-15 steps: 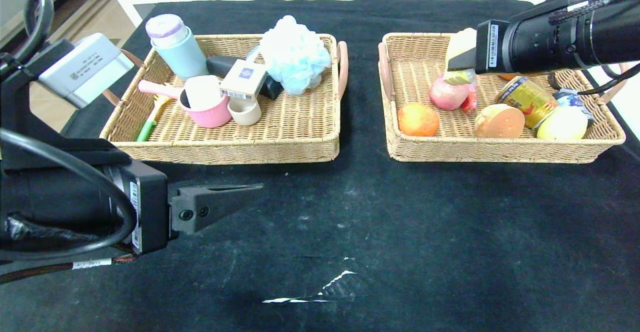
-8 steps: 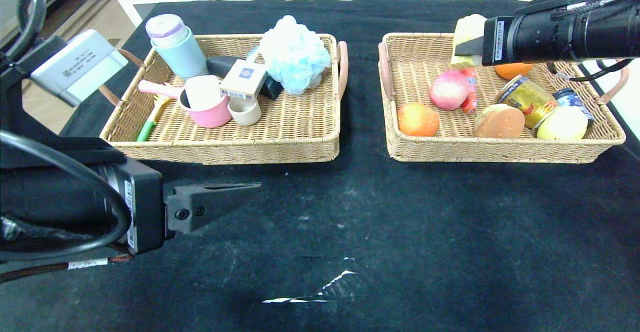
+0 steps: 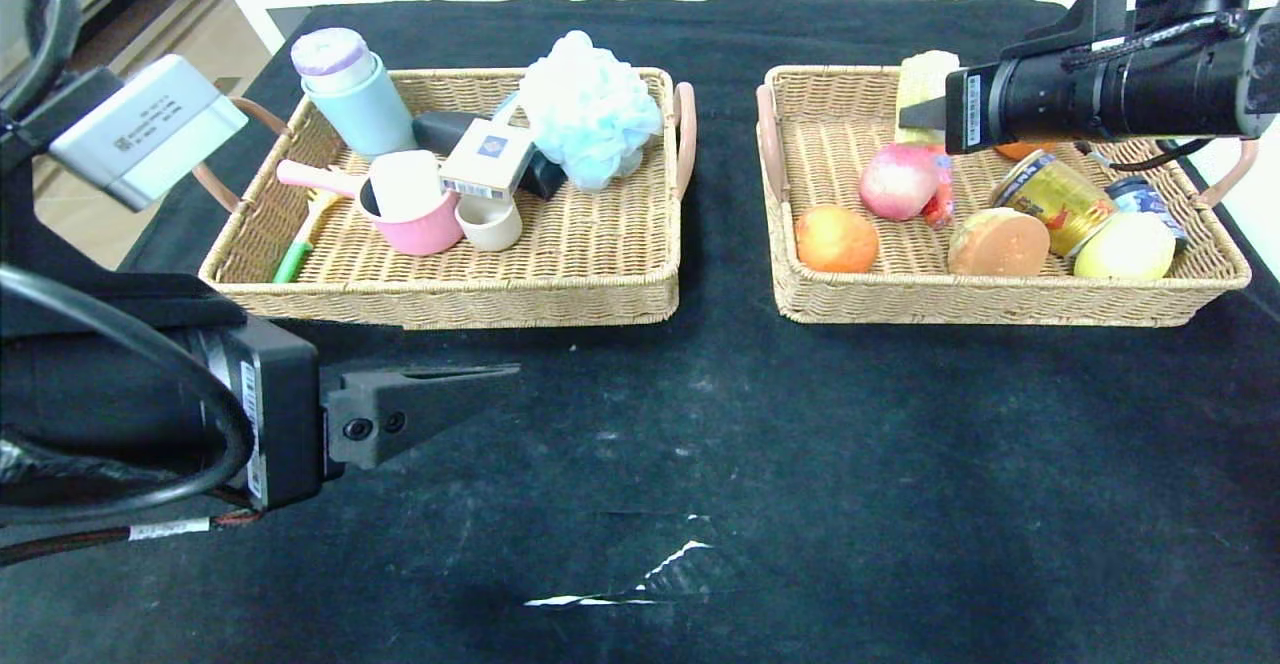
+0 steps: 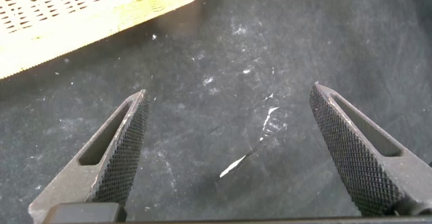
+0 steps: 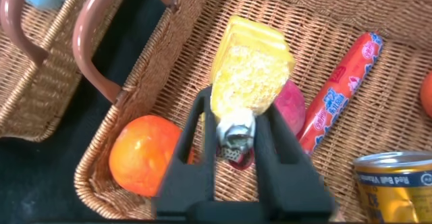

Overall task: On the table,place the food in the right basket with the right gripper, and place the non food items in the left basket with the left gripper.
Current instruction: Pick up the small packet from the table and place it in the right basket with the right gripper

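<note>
– Nearest the robot, what is the left gripper (image 4: 229, 89) doing?

– Nothing much. It hangs over the table (image 3: 800, 464) just in front of the left basket (image 3: 450, 306), jaws spread wide with nothing between them. I would leave it parked there.

– And further back?

– The right gripper (image 5: 237, 113) is over the right basket (image 3: 1000, 309), toward its far left corner. Its fingers pinch the crimped foil end of the yellow packet (image 5: 251, 65), which sticks out ahead of them, above the weave and not resting on it.

– So the step in hand is the drop?

– I think so. The packet is inside the rim, which is what matters. Below it lie the peach (image 3: 897, 182) and a red sausage stick (image 5: 341, 89), with the orange fruit (image 3: 836, 238) nearer the front.

– How should it be done well?

– Lower a little first, so the packet lands flat on bare wicker by the far wall and does not bounce off the peach. Open the jaws fully, since a crimped wrapper can cling to a pad. Then lift straight up, clear of the handle and the can (image 3: 1053, 199).
</note>
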You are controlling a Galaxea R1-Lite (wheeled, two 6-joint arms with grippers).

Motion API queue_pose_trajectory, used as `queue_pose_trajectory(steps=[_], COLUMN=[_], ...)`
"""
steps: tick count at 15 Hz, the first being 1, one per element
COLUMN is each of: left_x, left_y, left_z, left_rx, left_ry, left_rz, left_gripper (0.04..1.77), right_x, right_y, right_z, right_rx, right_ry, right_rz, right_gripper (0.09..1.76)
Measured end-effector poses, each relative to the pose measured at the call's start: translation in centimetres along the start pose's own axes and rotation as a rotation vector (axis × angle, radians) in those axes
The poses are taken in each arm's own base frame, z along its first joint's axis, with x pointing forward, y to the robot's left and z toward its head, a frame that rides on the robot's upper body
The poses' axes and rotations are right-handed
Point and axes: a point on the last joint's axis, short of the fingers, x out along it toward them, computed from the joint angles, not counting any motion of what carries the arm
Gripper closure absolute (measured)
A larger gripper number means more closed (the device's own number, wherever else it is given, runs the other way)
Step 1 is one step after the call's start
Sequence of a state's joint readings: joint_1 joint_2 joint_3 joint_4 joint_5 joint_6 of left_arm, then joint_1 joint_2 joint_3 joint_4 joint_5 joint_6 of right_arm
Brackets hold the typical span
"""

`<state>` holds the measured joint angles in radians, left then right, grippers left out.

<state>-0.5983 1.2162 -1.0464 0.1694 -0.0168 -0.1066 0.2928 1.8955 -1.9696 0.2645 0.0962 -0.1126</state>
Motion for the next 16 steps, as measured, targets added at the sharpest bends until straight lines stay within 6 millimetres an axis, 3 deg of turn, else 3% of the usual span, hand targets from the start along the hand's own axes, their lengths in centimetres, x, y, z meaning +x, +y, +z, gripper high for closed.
queue_pose_trajectory(steps=[3, 7, 16], left_x=[-0.13, -0.19, -0.48], left_y=[-0.01, -0.01, -0.02], left_z=[0.04, 0.06, 0.17], left_rx=[0.000, 0.000, 0.000], left_ry=[-0.003, -0.005, -0.015], left_rz=[0.000, -0.001, -0.001], left_gripper=[0.09, 0.09, 0.09], right_x=[0.08, 0.16, -0.73], right_y=[0.08, 0.02, -0.71], right_z=[-0.04, -0.11, -0.48], right_rx=[0.002, 0.005, 0.010], right_ry=[0.001, 0.004, 0.020], right_rz=[0.004, 0.002, 0.015], right_gripper=[0.92, 0.61, 0.29])
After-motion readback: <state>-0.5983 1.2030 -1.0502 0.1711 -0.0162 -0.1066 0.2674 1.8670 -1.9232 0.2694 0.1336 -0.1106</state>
